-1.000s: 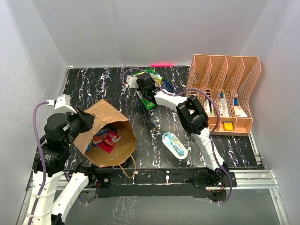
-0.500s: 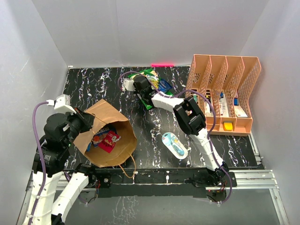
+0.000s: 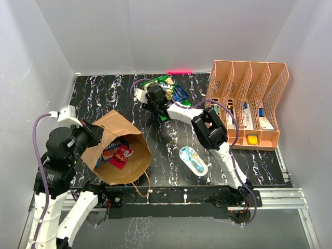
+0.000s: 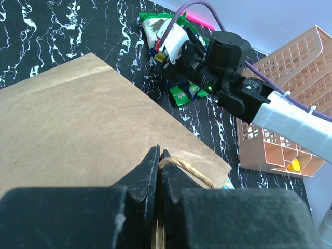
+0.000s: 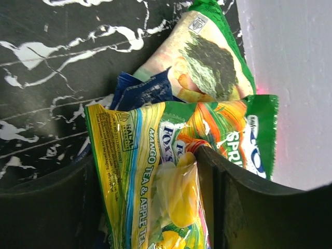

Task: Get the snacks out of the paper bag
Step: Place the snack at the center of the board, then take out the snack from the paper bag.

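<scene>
1. A black table (image 3: pixel 104 93) veined in white stands between white walls (image 3: pixel 155 31).
2. A peach mesh file organizer (image 3: pixel 249 78) stands at the table's right side, with small boxes (image 3: pixel 249 116) and a yellow item (image 3: pixel 251 139) in its slots.
3. A white-and-teal oval blister pack (image 3: pixel 193 160) lies near the front, left of the organizer.
4. A pink strip (image 3: pixel 179 71) marks the table's back edge.

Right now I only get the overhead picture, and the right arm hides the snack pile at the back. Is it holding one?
Observer: The wrist camera shows the right fingers standing apart, a yellow-green packet lying between them.
Operator: Can you read it?
Observer: It says mango tea and apple; a dark blue packet peeks out beside it.
Operator: And the left arm at the bag?
Observer: The left fingers are pressed together at the rim of the paper bag, beside its twisted handle.
</scene>
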`<state>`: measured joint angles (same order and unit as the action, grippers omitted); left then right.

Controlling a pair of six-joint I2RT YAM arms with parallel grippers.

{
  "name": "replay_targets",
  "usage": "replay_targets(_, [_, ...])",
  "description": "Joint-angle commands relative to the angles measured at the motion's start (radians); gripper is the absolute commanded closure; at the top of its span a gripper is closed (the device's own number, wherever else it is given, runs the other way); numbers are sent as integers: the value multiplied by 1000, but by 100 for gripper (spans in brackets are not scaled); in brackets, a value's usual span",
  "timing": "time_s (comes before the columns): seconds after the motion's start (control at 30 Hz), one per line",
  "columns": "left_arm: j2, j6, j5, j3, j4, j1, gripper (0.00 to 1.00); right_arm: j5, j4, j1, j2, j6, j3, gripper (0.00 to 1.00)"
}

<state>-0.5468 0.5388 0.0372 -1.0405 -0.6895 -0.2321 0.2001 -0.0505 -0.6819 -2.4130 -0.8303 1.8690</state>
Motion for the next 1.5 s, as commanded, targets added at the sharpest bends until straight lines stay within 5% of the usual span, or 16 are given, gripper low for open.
replay_targets(0.0, [15,-8,-11,-39,-3,-1,100,-78,-64,-11,61,102,28,29])
replay_targets(0.27, [40,-7,-4,-46,-22,-2,100,-117,-101,-11,281,267,-66,13])
replay_targets(0.43, [52,-2,0,-33,-20,-1,100,-228,-25,-14,498,451,-372,5])
replay_targets(0.8, [79,12,10,16,-2,-2,100,-493,267,-38,1033,784,-1121,6])
replay_targets(1.1, [59,3,23,6,-13,-1,100,-638,60,-71,1313,626,-1120,6])
replay_targets(1.3, [62,9,24,6,-34,-1,100,-637,44,-317,1376,399,-1094,6])
replay_targets(1.47, [78,22,10,23,-48,-1,100,-590,218,-499,1328,331,-1119,6])
